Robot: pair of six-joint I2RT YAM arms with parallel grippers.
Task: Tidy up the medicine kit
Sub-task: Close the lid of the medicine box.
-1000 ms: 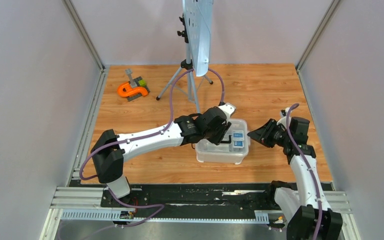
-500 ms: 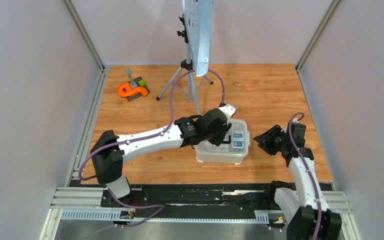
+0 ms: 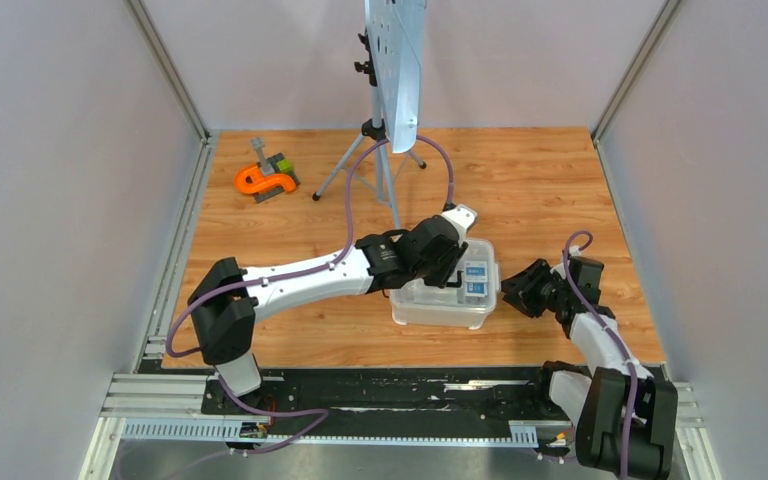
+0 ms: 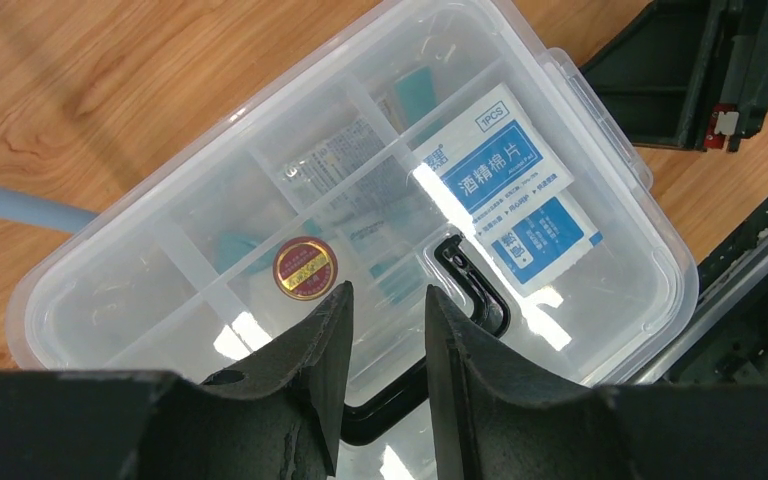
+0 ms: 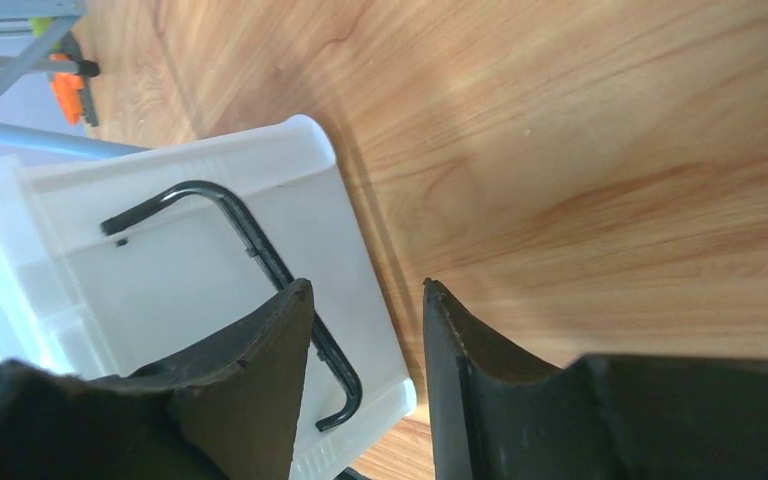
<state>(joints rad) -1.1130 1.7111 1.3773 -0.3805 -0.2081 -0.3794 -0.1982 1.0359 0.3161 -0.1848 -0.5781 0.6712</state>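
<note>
The medicine kit, a white tub (image 3: 440, 312) with its clear lid on, sits on the wooden floor right of centre. My left gripper (image 3: 453, 272) hovers over the lid, open. In the left wrist view its jaws (image 4: 390, 290) straddle the black handle (image 4: 472, 292) without closing on it. Under the lid I see the divided tray (image 4: 210, 280), blue-and-white packets (image 4: 505, 170) and a red-gold sticker (image 4: 300, 267). My right gripper (image 3: 512, 293) is open and empty at the tub's right end. In the right wrist view its jaws (image 5: 365, 290) sit beside the white wall (image 5: 160, 290) and its black wire clip (image 5: 260, 255).
An orange-and-grey tool (image 3: 265, 178) lies at the far left of the floor. A tripod (image 3: 385, 150) carrying a tilted panel stands at the back centre. Grey walls close in the left, right and back. A black rail runs along the near edge.
My right gripper has dropped lower and come in close to the tub's right end. My left gripper has stayed over the lid, shifting only slightly.
</note>
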